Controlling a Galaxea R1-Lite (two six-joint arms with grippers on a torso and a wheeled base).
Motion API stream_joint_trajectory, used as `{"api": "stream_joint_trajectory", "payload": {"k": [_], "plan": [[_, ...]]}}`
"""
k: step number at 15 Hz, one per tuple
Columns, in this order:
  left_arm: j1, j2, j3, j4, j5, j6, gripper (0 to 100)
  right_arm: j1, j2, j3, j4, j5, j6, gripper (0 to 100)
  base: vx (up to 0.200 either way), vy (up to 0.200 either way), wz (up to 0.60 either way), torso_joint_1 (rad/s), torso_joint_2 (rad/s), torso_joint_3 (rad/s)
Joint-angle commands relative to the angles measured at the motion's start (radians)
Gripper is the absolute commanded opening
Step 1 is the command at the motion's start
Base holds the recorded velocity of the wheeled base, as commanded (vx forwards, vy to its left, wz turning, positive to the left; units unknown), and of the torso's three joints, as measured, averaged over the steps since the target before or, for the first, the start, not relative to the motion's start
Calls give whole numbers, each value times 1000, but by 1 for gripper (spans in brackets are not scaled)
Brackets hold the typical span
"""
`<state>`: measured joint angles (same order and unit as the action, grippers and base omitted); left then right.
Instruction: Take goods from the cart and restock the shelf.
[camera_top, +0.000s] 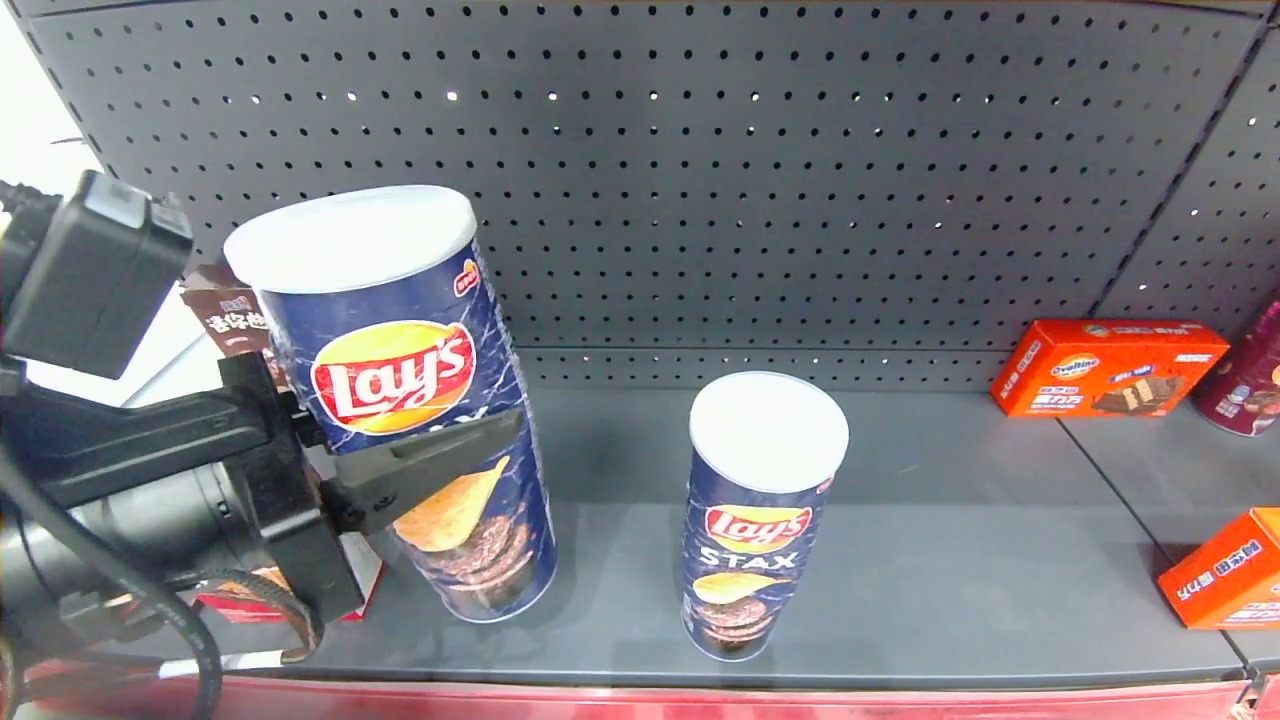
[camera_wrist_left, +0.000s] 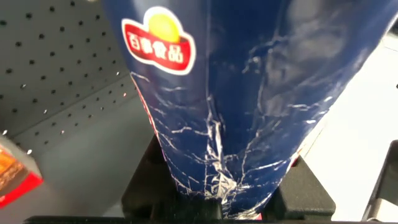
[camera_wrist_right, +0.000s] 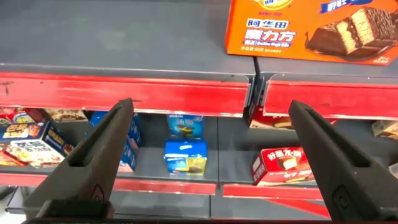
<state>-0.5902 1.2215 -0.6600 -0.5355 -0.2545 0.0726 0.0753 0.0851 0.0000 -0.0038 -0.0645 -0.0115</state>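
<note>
Left claw (camera_top: 400, 425) clamped on chip can (camera_top: 385, 310), second can (camera_top: 755, 510) right, open shelf (camera_top: 620, 560) between, right claw (camera_wrist_right: 211, 106) apart by orange box (camera_wrist_right: 311, 28).

There are two blue chip cans (camera_top: 390, 380) (camera_top: 755, 530), two orange boxes (camera_top: 1105, 365) (camera_top: 1225, 570) and one maroon can (camera_top: 1250, 385).

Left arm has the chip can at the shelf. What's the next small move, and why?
Likely carry the held can right and back over the shelf, toward the spot beside the standing can, before lowering it. The gripper is shut on the can's middle. The base is still well above the shelf, and the can seems to lean slightly. The standing can is apart, to its right.
</note>
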Motion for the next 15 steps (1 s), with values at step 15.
{"api": "stream_joint_trajectory", "payload": {"k": [15], "plan": [[86,521,-322,-126,-385,32,0,0,7,0,-1,0,-1,100,0,0,0,0,0,0]]}}
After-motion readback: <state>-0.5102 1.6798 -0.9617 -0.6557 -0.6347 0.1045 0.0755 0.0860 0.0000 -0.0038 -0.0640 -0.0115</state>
